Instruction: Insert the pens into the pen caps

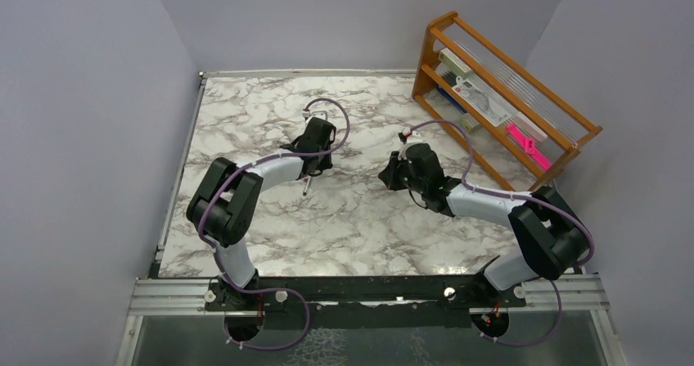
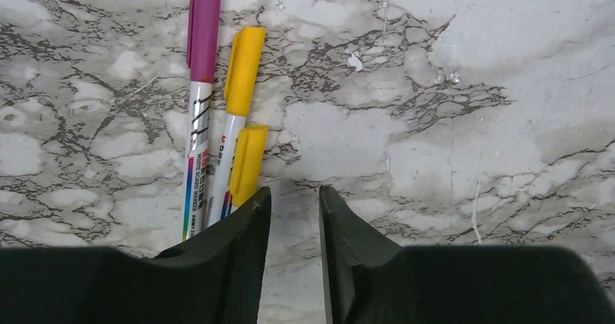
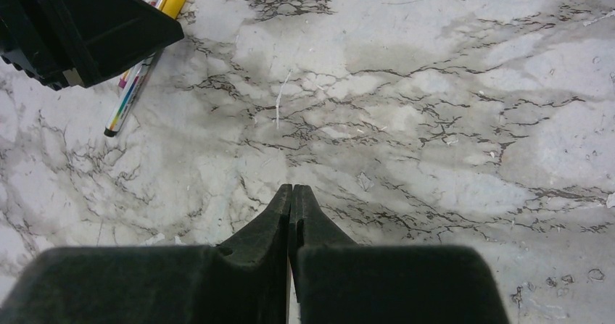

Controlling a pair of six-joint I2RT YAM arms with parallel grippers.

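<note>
In the left wrist view three pens lie side by side on the marble. One silver pen (image 2: pixel 194 157) wears a purple pen cap (image 2: pixel 204 34). The pen beside it (image 2: pixel 223 157) has a yellow cap (image 2: pixel 244 59). A second yellow cap (image 2: pixel 248 164) sits lower, and its pen is hidden under my left finger. My left gripper (image 2: pixel 294 197) is just right of them, jaws apart with only bare marble between. In the top view it (image 1: pixel 317 160) hovers over the pens (image 1: pixel 306 187). My right gripper (image 3: pixel 292 190) is shut on nothing, right of the pens (image 3: pixel 130 96).
A wooden rack (image 1: pixel 499 96) stands at the back right of the marble table (image 1: pixel 352 227), holding boxes and a flat bright-pink object (image 1: pixel 528 145). Grey walls close in on the left, back and right. In the right wrist view the left gripper's black body (image 3: pixel 80 27) covers the pens' middles.
</note>
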